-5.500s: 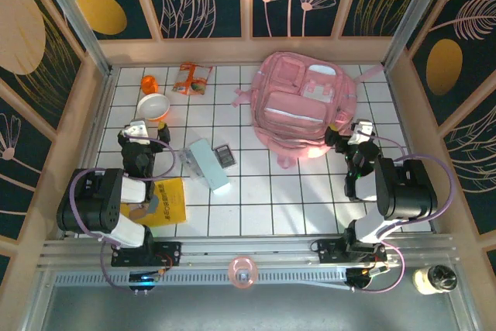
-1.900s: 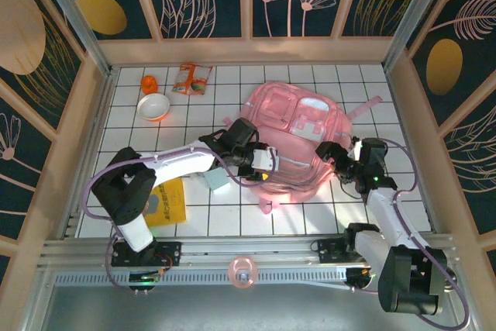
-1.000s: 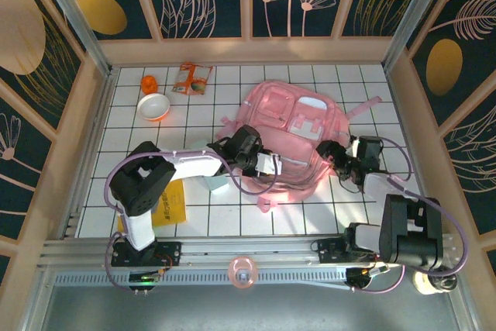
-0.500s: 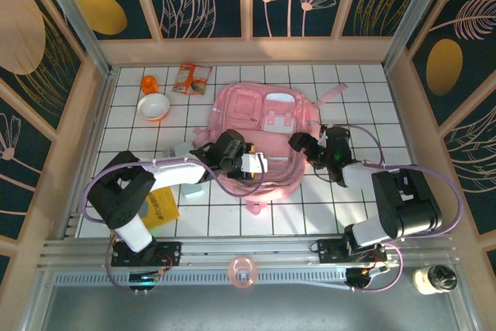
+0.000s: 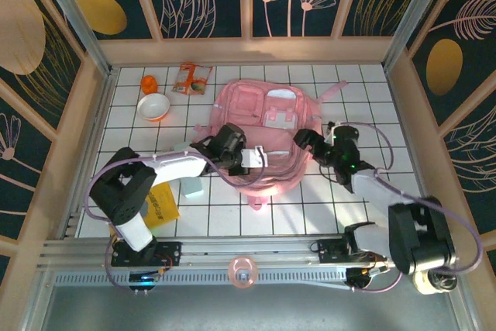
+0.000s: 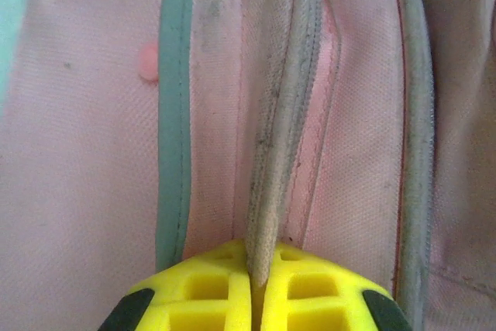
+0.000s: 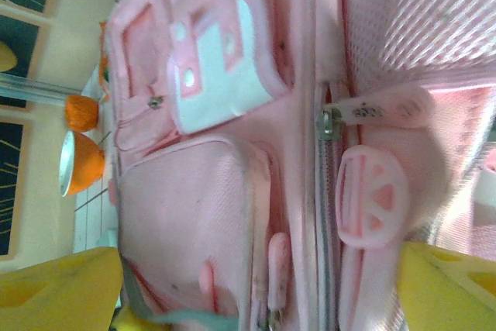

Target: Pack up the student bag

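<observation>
While left jaws clench student bag (image 5: 249,110) seam (image 6: 267,160), right jaws gape, released, zipper pull (image 7: 377,106) ahead between them.

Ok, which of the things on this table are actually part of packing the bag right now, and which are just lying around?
In the job: student bag; left hand, shut on a seam of it; right hand, open at its side.

Lying about, untouched, perhaps for packing later: orange bowl, small orange item, snack packet, yellow book, pale blue box.
</observation>
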